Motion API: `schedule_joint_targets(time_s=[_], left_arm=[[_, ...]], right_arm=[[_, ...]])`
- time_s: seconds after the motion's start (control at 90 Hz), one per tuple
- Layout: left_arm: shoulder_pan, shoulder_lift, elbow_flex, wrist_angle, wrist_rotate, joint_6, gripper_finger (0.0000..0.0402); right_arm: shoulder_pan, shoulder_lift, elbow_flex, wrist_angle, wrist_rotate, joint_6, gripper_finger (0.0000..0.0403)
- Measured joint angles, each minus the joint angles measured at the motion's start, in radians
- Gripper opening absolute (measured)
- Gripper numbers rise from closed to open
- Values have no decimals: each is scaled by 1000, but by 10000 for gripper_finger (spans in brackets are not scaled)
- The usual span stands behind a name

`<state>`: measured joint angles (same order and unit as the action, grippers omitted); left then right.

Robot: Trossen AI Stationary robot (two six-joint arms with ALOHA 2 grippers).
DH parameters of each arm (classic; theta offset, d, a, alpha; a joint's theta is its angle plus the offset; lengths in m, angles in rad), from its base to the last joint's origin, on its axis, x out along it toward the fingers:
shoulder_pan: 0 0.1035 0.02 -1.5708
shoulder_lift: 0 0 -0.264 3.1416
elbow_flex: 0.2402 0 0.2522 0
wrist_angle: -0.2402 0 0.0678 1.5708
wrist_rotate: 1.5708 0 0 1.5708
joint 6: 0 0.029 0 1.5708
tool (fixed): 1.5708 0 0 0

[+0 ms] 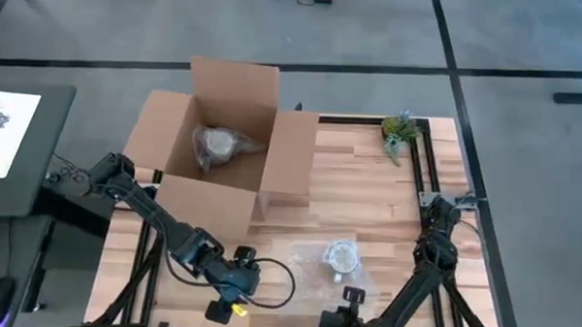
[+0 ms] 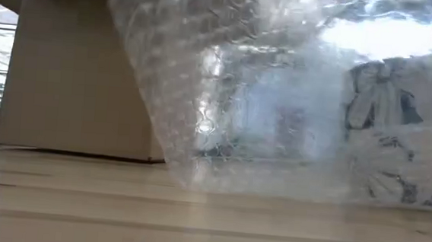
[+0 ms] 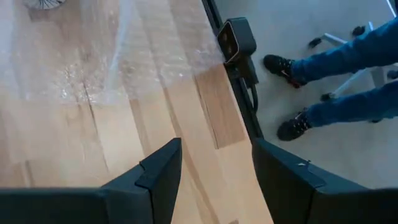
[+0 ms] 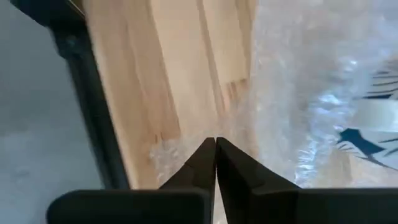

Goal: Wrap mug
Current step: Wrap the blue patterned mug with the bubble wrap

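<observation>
Your right pincer [image 4: 215,146] sits at the table's [image 1: 368,186] 6 o'clock edge, its tips pressed together on the edge of the bubble wrap [image 4: 298,93]. The mug [image 1: 341,255] stands on that sheet, just toward 12 o'clock from the pincer. To wrap well, lift the pinched edge high enough to clear the rim, then carry it over the mug without dragging the mug along. Your left pincer [image 3: 214,165] hangs wide and empty near 7 o'clock, able to steady the far side. The wrap is clear, dimpled and limp; the mug looks white with a dark printed pattern; the table is smooth pale wood
</observation>
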<state>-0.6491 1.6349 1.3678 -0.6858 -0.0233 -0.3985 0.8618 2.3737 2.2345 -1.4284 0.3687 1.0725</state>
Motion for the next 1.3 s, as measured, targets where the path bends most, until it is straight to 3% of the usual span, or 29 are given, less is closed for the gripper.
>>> schedule_joint_targets(time_s=[0.222, 0.467, 0.667, 0.844, 1.044, 1.211, 1.3], left_arm=[[-4, -5, 0, 60, 28, -7, 175], [1, -5, 0, 72, 15, 38, 175], [3, 2, 1, 77, -11, 81, 175], [3, 2, 1, 79, -228, 46, 175], [11, 2, 1, 144, -318, 37, 175], [49, 24, 2, 243, -316, 99, 175], [56, 60, 2, 272, -217, 153, 175]], right_arm=[[-34, -1, 121, -132, 0, 154, 0], [-111, -61, 99, -144, -25, 278, 0], [-193, -105, 99, -142, -109, 203, 0], [-242, -162, 99, -143, -182, 97, 0], [-266, -224, 99, -143, -237, -13, 0], [-243, -229, 99, -143, -241, -48, 0], [-211, -229, 99, -143, -240, -17, 0]])
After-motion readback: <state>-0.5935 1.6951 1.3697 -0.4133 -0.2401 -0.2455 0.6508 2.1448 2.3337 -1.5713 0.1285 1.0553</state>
